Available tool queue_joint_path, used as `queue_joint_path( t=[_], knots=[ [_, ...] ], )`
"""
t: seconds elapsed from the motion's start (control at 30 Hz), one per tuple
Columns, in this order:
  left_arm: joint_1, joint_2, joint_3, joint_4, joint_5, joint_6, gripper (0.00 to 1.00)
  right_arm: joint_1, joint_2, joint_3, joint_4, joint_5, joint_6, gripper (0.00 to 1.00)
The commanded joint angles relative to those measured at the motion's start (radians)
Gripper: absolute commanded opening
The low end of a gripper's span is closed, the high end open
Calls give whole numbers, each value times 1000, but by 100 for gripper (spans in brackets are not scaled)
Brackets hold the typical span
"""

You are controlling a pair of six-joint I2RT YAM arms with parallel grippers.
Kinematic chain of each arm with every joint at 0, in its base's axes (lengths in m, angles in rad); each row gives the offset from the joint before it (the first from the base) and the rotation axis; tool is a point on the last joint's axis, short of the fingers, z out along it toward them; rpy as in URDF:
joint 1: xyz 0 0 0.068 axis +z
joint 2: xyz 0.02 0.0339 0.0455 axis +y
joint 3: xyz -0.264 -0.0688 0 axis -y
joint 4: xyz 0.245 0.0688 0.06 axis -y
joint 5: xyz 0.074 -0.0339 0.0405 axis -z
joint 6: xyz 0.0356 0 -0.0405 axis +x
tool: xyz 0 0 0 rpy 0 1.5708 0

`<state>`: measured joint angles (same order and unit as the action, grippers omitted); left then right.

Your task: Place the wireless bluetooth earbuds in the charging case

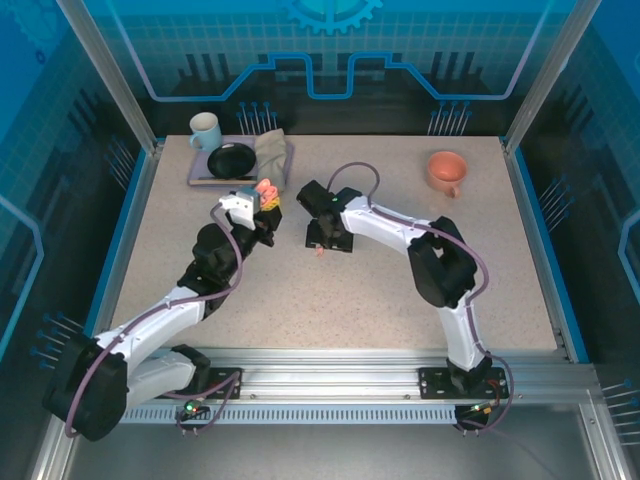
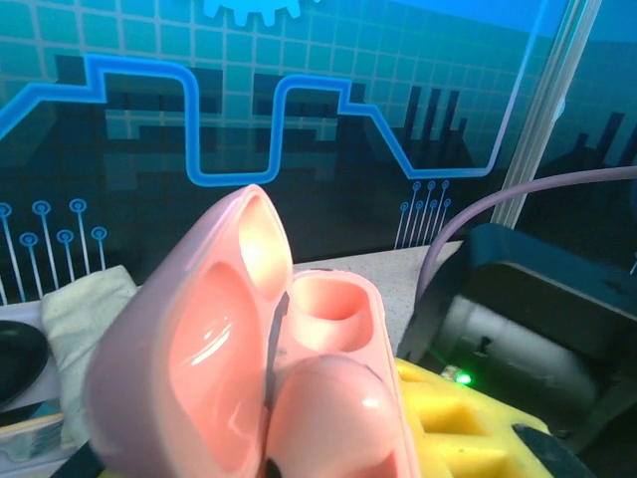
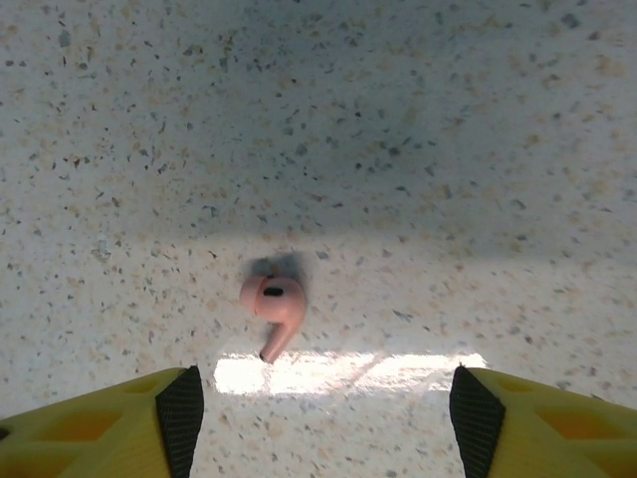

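Earbud (image 3: pixel 272 311), glossy pink, stemmed, on speckled table (image 3: pixel 418 139); smooth case (image 2: pixel 214 368) open.

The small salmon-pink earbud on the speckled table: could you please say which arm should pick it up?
Right: the right tool hovers open straight over the salmon-pink earbud, while the left tool is shut on the open pink charging case.

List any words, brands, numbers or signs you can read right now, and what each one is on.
No readable words, brands or numbers anywhere.
Gear symbol on the backdrop: a sign only, no lettering.
Pink charging case: no print visible.
Pink earbud: unmarked.
Blue mug, orange mug: plain from above.
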<state>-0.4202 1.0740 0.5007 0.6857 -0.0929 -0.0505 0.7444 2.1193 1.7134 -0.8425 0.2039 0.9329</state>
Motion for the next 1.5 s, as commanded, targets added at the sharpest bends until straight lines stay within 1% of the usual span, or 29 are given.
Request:
queue_joint_path(
  t=[0.0, 0.17, 0.4, 0.57, 1.0, 1.3, 1.4, 1.47],
  knots=[
    [17, -38, -18, 32, -22, -16, 0, 16, 70, 89, -123, 21, 34, 68],
    [30, -52, -28, 34, -10, -21, 0, 20, 140, 169, -166, 24, 41, 64],
    [40, -54, -47, 50, -2, -30, 0, 37, 215, 261, -210, 29, 40, 63],
    [46, -55, -57, 56, 2, -38, 0, 40, 271, 302, -239, 43, 43, 61],
    [54, -56, -62, 61, 20, -49, 0, 20, 308, 336, -251, 30, 56, 49],
    [56, -42, -62, 67, 29, -53, 0, 1, 308, 329, -237, 35, 84, 48],
    [55, -33, -57, 67, 36, -50, 0, -6, 301, 322, -224, 34, 88, 44],
    [55, -29, -53, 67, 38, -48, 0, -10, 299, 321, -219, 30, 83, 43]
  ],
)
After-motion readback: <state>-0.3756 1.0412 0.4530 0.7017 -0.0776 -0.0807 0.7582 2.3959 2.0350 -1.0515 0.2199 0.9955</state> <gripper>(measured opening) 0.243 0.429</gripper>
